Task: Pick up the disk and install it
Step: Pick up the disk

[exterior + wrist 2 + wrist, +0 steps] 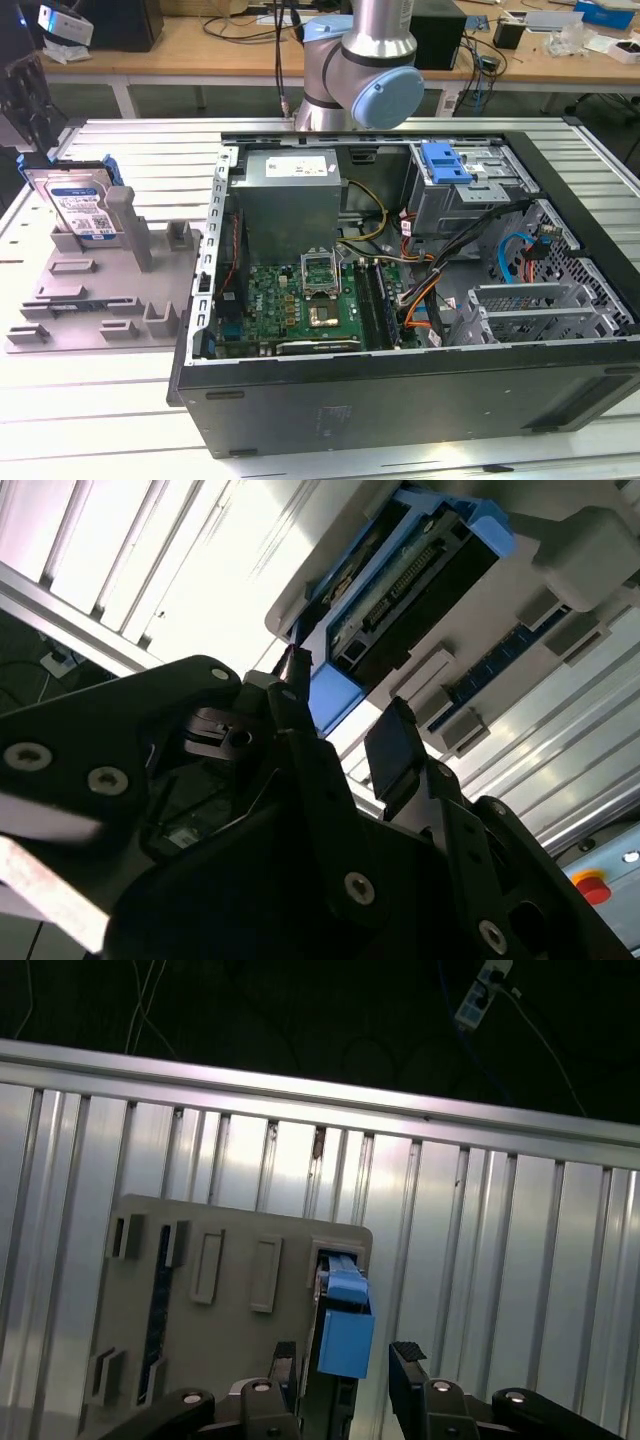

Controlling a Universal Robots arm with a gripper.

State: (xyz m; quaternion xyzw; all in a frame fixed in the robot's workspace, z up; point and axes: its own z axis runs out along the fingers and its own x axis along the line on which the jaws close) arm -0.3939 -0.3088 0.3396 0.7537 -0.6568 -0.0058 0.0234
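1. In the exterior view, we see the silver tubular robot arm (360, 60) with its light-blue joint cap. It stands behind the open black metal computer case (400, 400).
2. In both wrist views, the black end effector (345, 1360) (340, 715) faces down toward the ribbed aluminium tabletop (480, 1240), directly above the disk.
3. The disk (82, 205) is a flat silver metal hard drive with a white-and-blue label, framed by a blue plastic carrier. It stands upright on its edge in a slot of the grey plastic holder plate (100, 290).
4. This holder plate lies on the tabletop (130, 150), at the exterior view's left of the computer case and apart from it.
5. In the first wrist view, we look onto the upper edge of the disk (345, 1335). Its blue carrier sits between the two black fingers (285, 1360), one finger on each side.
6. The fingers are spread. A visible gap remains between the blue carrier and one of the fingers, so they are not pressing on the disk.
7. In the second wrist view, the blue end of the carrier shows between the fingertips (395, 740). The rest of the disk (400, 580) goes down into the holder plate (560, 580).
8. Inside the case, we see a green motherboard (300, 300) and a blue plastic latch (445, 162) on the drive cage.
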